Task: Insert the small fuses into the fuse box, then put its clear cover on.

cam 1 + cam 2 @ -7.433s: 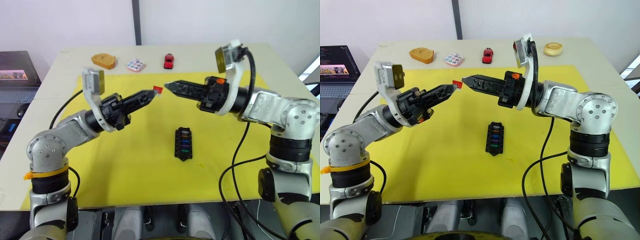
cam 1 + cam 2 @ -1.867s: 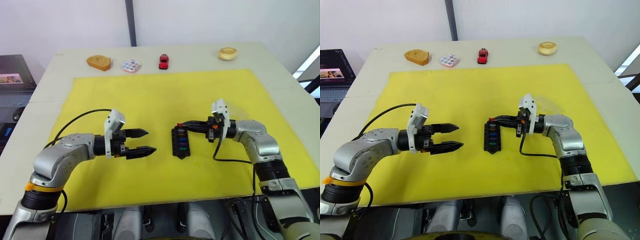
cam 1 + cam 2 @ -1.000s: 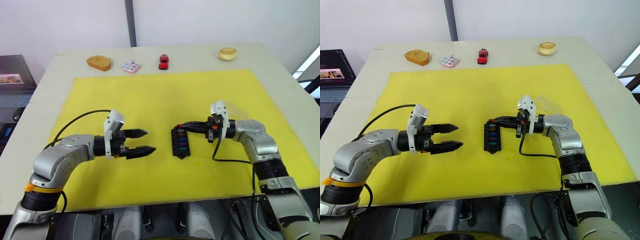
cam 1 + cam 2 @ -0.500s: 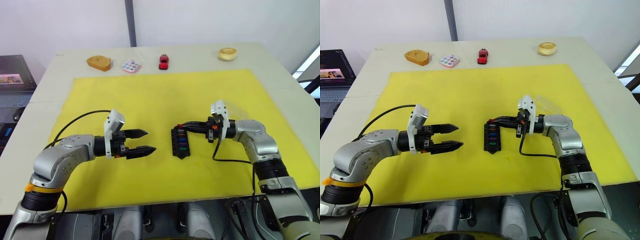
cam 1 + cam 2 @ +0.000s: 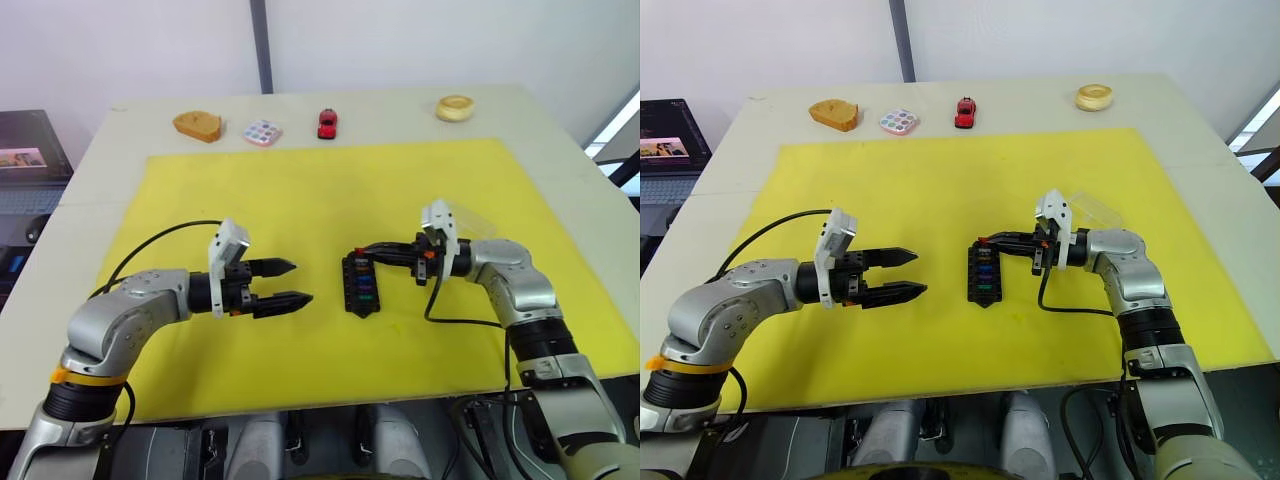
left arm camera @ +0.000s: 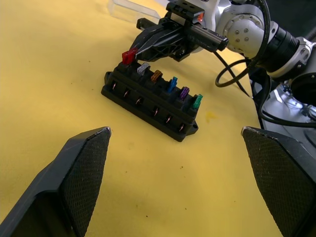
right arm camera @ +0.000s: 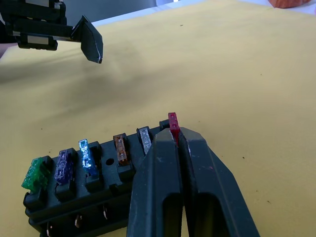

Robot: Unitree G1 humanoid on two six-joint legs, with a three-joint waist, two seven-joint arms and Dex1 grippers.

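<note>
Right tool (image 7: 174, 134) grips the red fuse (image 7: 173, 121) at the fuse box (image 6: 150, 104) end slot, apparently not fully seated. Left tool (image 5: 290, 283) gapes, empty, beside it.

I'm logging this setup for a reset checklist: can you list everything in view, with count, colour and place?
Fuse box: one, black, mid-mat.
Seated fuses: five in one row; grey, orange-tan, blue, purple, green.
Red fuse: one, at the row's end slot, pinched.
Clear cover: one, transparent, on the mat behind the right arm.
Mat: one, yellow, covering the table.
Toy car: one, red, far edge.
Palette: one, pastel-dotted, beside the car.
Bread-like piece: one, brown, far left.
Ring: one, tan, far right.
Laptop: one, off the table's left.
Left gripper: open, empty.
Right gripper: shut on the red fuse.
</note>
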